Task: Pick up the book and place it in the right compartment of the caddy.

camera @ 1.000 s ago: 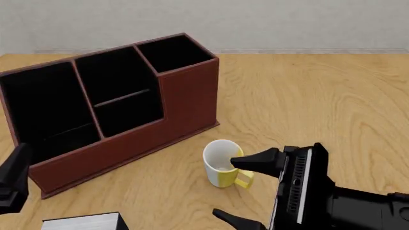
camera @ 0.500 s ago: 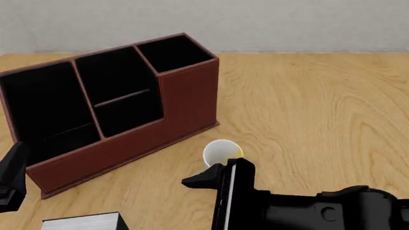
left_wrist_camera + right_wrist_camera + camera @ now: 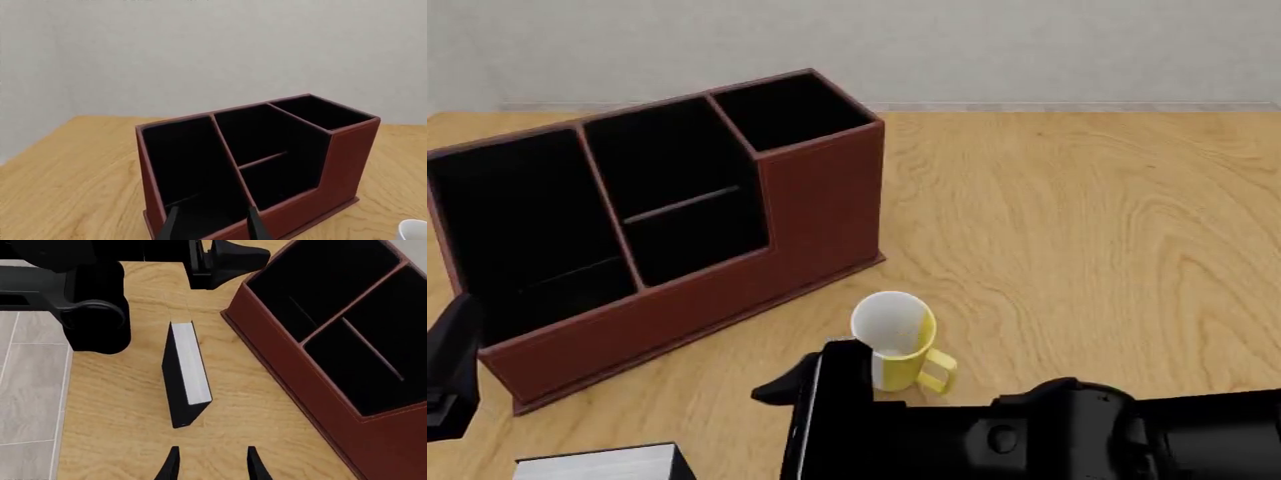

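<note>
Black hardcover book (image 3: 185, 374) stands just ahead of my open right pincer (image 3: 210, 466); I should square up, then straddle its spine. Left pincer (image 3: 210, 227) open too.

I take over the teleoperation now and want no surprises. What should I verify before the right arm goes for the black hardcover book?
1. Right gripper open and empty: ok.
2. Black hardcover book ahead of its fingers, standing on edge, untouched: ok.
3. Fingers aligned across the book's thickness: cannot tell.
4. Left gripper apart from the book: ok.
5. Narrow right compartment of the reddish-brown caddy empty: ok.
6. Yellow and white mug clear of the right arm: cannot tell.
</note>
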